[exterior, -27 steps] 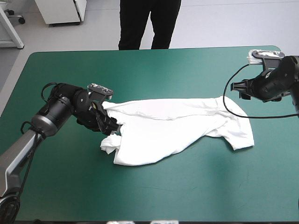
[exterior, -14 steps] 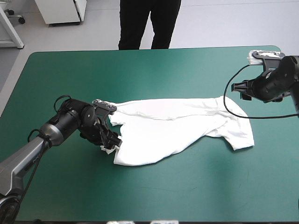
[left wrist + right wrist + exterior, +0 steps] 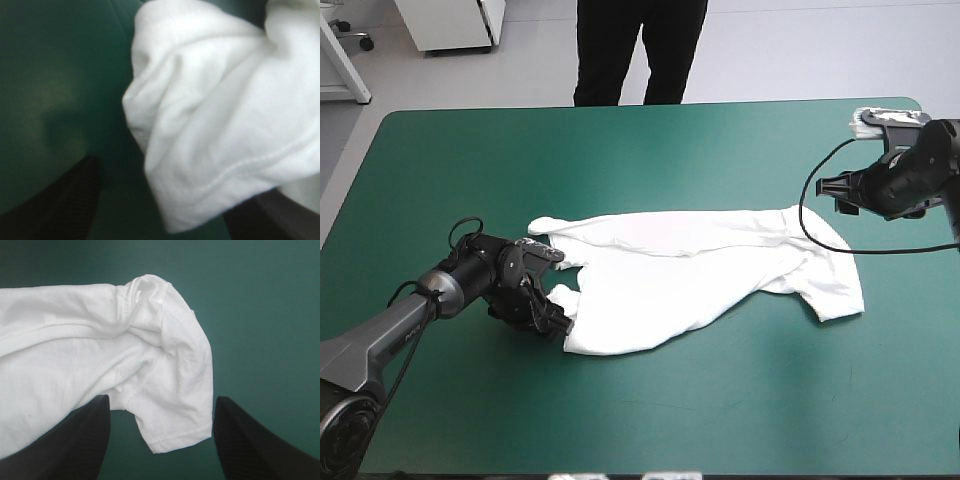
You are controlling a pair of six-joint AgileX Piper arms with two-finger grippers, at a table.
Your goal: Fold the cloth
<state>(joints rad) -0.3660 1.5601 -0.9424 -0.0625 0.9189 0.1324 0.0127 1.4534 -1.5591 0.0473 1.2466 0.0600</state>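
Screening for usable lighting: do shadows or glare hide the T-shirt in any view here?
High view: even light, no harsh glare; the T-shirt stands out clearly against the teal-green cover. Left wrist view: a dim shadow patch lies on the cover beside the bunched T-shirt, which is itself brightly lit. Right wrist view: soft shadows only in the folds of the sleeve; nothing of it is hidden.

A: What does the left arm (image 3: 380,335) look like?
B: A smooth grey tube low down, then rounded black joints toward the wrist.
A: And the right arm (image 3: 910,175)?
B: Black toward the wrist, bulky and rounded.
A: The right gripper (image 3: 161,402)?
B: Two broad black fingers (image 3: 75,442), curved like fins, with a fine dotted weave on their surface. The left gripper (image 3: 170,187) shows the same grain.
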